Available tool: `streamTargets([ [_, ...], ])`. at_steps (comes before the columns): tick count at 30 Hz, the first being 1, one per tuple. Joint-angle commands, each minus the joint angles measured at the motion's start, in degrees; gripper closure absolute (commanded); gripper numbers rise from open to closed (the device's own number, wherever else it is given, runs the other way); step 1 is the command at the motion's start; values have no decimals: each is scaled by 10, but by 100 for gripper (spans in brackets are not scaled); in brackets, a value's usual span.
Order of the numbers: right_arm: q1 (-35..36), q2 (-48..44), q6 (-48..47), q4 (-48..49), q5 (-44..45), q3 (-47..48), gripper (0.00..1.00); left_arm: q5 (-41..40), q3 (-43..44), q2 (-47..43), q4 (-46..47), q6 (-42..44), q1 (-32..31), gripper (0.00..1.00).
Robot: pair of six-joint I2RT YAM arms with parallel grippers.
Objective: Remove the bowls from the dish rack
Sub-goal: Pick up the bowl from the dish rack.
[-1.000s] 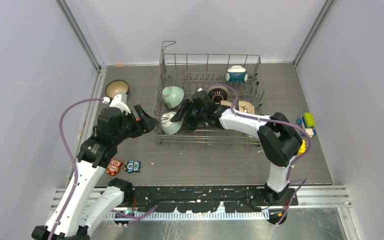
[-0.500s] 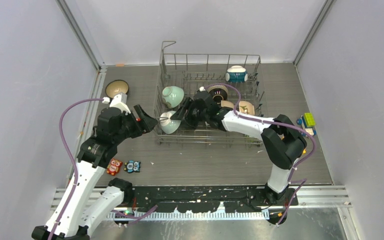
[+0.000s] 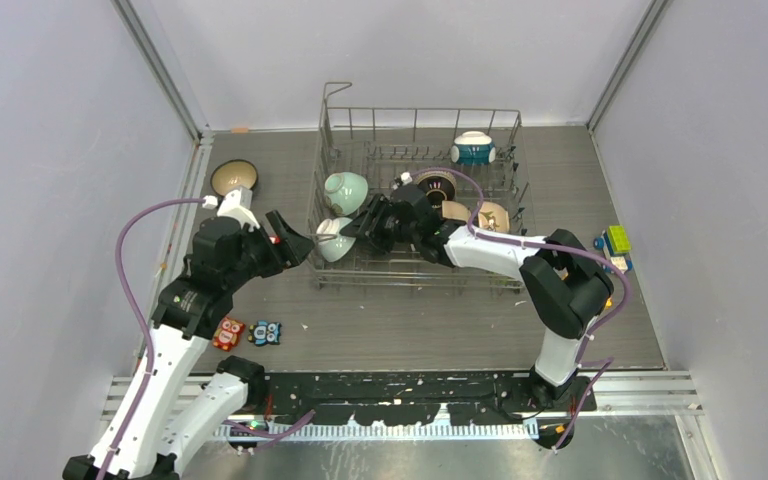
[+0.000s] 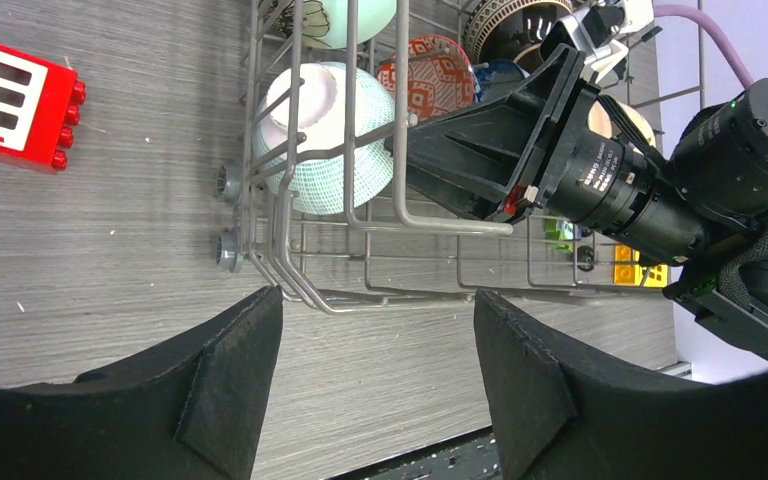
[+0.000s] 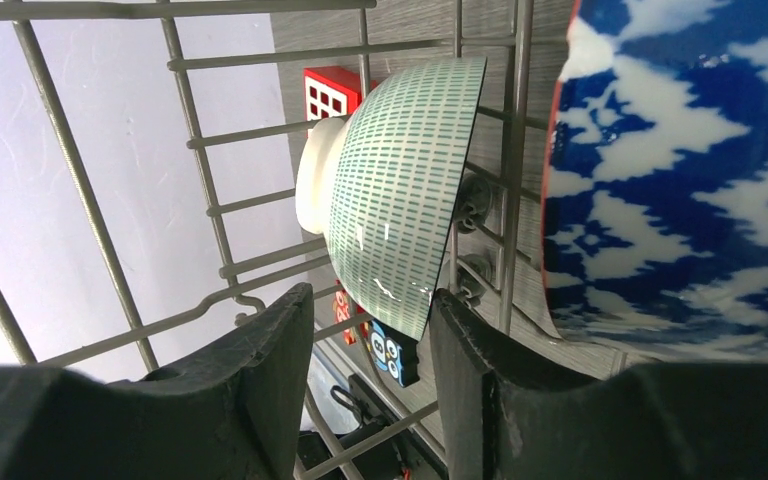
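Note:
The grey wire dish rack [image 3: 505, 180] stands at the table's middle back. A teal-and-white dashed bowl [image 3: 332, 240] stands on edge at the rack's front left corner. It also shows in the right wrist view [image 5: 400, 190] and the left wrist view [image 4: 325, 140]. My right gripper [image 3: 352, 228] reaches into the rack. Its fingers are parted [image 5: 372, 300] with this bowl's lower rim between them, near the right finger [image 5: 470, 370]. A blue-and-white bowl [image 5: 680, 170] is beside it. My left gripper [image 3: 297, 240] is open and empty [image 4: 378, 330], just outside the rack's left side.
The rack also holds a pale green bowl [image 3: 345, 190], a teal-and-white bowl [image 3: 472, 148], a dark patterned bowl [image 3: 436, 185], a cream bowl [image 3: 492, 213] and a red patterned bowl [image 4: 430, 80]. A brown bowl [image 3: 233, 177] sits far left. Owl figures [image 3: 247, 332] and toy blocks [image 3: 615, 245] lie on the table.
My right gripper has risen slightly inside the rack. The dashed bowl has shifted left and back toward the rack's left wall. The left arm has hardly moved.

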Motion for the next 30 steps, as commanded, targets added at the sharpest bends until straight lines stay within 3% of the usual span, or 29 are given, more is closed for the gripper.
streamTargets([
  [1, 4, -19, 11, 71, -4, 0, 50, -2, 9, -8, -1, 2, -2, 29],
  [11, 4, -1, 36, 133, -5, -9, 55, -1, 8, -12, -8, 2, -2, 29],
  [30, 4, 42, 55, 153, 1, 15, 64, -6, 7, -17, -18, 3, -2, 29],
])
